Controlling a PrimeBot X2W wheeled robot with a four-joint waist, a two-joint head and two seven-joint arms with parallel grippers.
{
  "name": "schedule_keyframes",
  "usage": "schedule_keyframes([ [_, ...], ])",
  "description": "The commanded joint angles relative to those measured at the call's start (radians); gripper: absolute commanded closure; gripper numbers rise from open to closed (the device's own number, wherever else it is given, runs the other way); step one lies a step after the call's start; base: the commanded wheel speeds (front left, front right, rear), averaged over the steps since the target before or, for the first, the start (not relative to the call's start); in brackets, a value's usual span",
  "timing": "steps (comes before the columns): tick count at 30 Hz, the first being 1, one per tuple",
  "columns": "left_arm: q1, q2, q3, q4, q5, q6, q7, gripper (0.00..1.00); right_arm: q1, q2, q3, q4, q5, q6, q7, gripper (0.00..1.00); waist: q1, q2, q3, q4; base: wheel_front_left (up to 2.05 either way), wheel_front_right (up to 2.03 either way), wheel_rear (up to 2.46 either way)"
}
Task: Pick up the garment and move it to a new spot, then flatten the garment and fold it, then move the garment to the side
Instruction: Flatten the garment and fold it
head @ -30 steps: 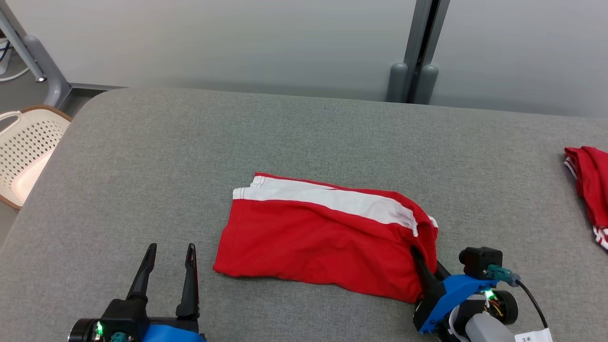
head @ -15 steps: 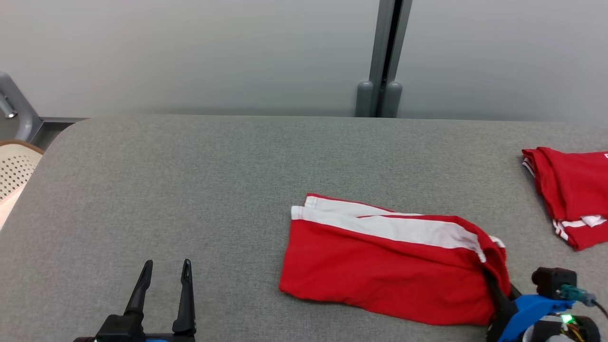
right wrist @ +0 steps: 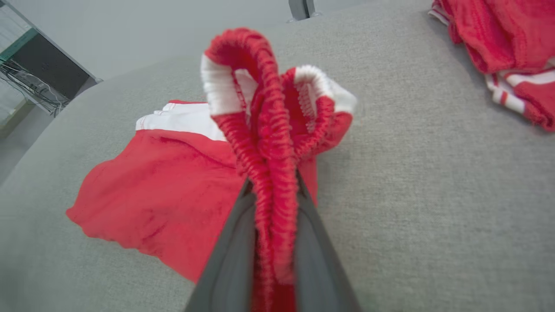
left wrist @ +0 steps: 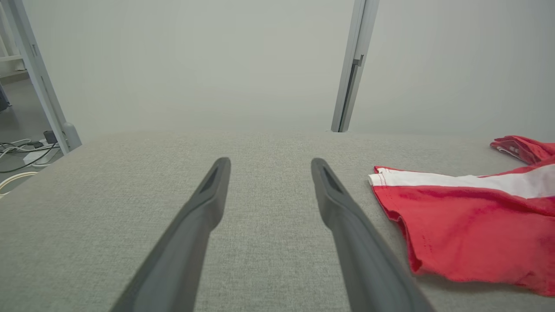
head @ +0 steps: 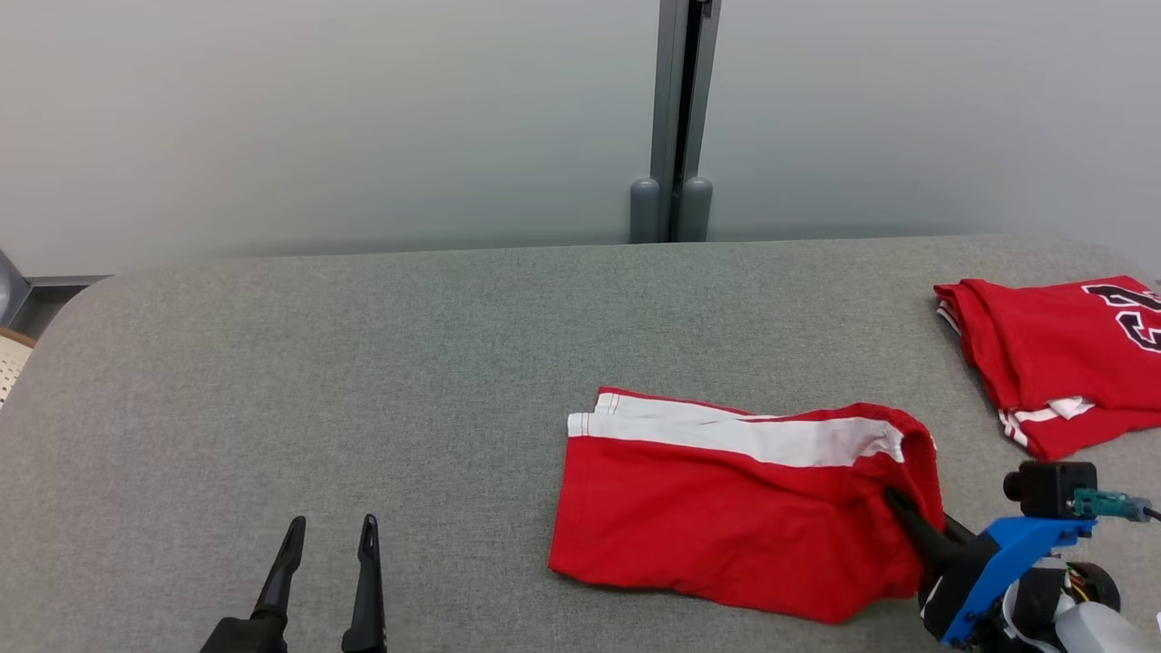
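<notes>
From the head, the red garment (head: 726,517) lay right of centre on the grey tabletop (head: 363,363), its long axis left-to-right, hems leftward. The left wrist showed the left pincer (left wrist: 269,167) spread and empty. The right wrist showed the right pincer (right wrist: 273,186) pinching the bunched waistband (right wrist: 260,86). The limp, light cloth was probably best held there.

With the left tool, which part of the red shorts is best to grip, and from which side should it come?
Probably the near left hem corner of the red shorts, approached from the robot's left, low along the gray surface. That end lies flat and free, facing the open left tool, while the right tool pinches the bunched waistband at the other end.
</notes>
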Motion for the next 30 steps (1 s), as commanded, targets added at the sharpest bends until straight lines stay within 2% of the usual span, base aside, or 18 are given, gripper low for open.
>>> schedule_keyframes([
  [1,0.002,-0.003,-0.004,0.003,0.002,-0.004,-0.004,0.00,0.012,0.008,-0.008,-0.036,0.034,0.000,0.026,1.00,0.0001,0.0000,-0.003,0.000,0.00,0.00,0.00],
  [7,-0.006,-0.009,-0.008,0.006,0.000,-0.008,-0.004,0.00,0.028,0.059,-0.047,-0.216,0.095,0.000,0.147,1.00,0.0001,0.0000,-0.007,0.009,0.00,0.00,0.00],
  [13,-0.018,-0.014,-0.009,0.011,0.002,-0.012,-0.004,0.00,-0.013,0.168,-0.066,-0.271,0.045,0.000,0.213,1.00,0.0001,0.0000,0.001,0.031,0.00,0.00,0.00],
  [17,-0.032,-0.016,-0.014,0.013,0.006,-0.015,-0.004,0.00,-0.058,0.253,-0.072,-0.233,-0.011,0.000,0.224,1.00,0.0001,0.0000,0.017,0.051,0.00,0.00,0.00],
  [20,-0.048,-0.018,-0.019,0.016,0.009,-0.016,-0.004,0.00,-0.101,0.291,-0.063,-0.182,-0.054,0.000,0.215,1.00,0.0001,0.0000,0.032,0.069,0.00,0.00,0.00],
  [25,-0.076,-0.021,-0.021,0.021,0.005,-0.017,-0.004,0.00,-0.165,0.317,-0.047,-0.058,-0.111,0.000,0.182,1.00,0.0001,0.0000,0.058,0.098,0.00,0.00,0.00],
  [29,-0.091,-0.024,-0.025,0.024,0.005,-0.018,-0.004,0.00,-0.210,0.321,-0.010,0.030,-0.096,0.000,0.136,1.00,0.0001,0.0000,0.076,0.113,0.00,0.00,0.00],
  [30,-0.093,-0.024,-0.025,0.024,0.004,-0.017,-0.004,0.00,-0.219,0.321,0.003,0.055,-0.098,0.000,0.120,0.58,0.0001,0.0000,0.079,0.115,0.00,0.00,0.00],
])
